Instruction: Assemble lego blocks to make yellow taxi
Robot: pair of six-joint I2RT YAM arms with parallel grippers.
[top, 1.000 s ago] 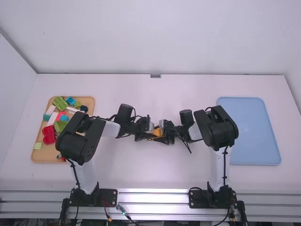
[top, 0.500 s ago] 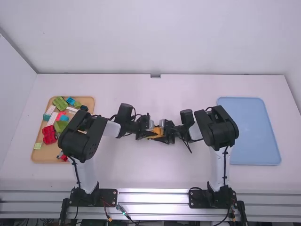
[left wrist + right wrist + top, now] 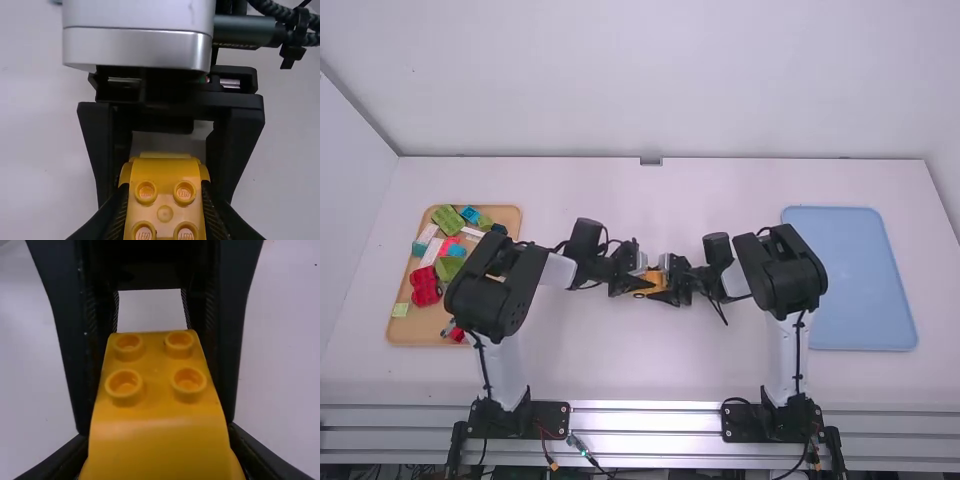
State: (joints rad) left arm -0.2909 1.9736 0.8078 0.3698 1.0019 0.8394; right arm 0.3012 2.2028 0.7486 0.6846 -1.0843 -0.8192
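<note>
The yellow block piece (image 3: 653, 281) is between the two grippers, over the middle of the bench (image 3: 720, 365), and both have hold of it. The left gripper (image 3: 638, 284) meets it from the left side and the right gripper (image 3: 668, 290) from the right, so the two stand nearly tip to tip across it.

In the left wrist view, the left gripper's fingers (image 3: 116, 212) press on both flanks of the yellow block piece, parted only by its width. Four round studs face up between them, with a small round mark in the middle, and the right gripper's dark fingers flank the farther end.

In the right wrist view, the right gripper (image 3: 160, 455) likewise has its fingers against both sides, spread as wide as the piece. Here a smooth curved end lies nearest, with four studs beyond it, and the other gripper's fingers stand on either side of the studded part.

Well to the left of the yellow block piece is a tan tray (image 3: 410, 333) of loose blocks, among them a red block (image 3: 425, 285), a green block (image 3: 448, 219) and a blue block (image 3: 470, 214). Well to its right lies a blue tray (image 3: 850, 280).
</note>
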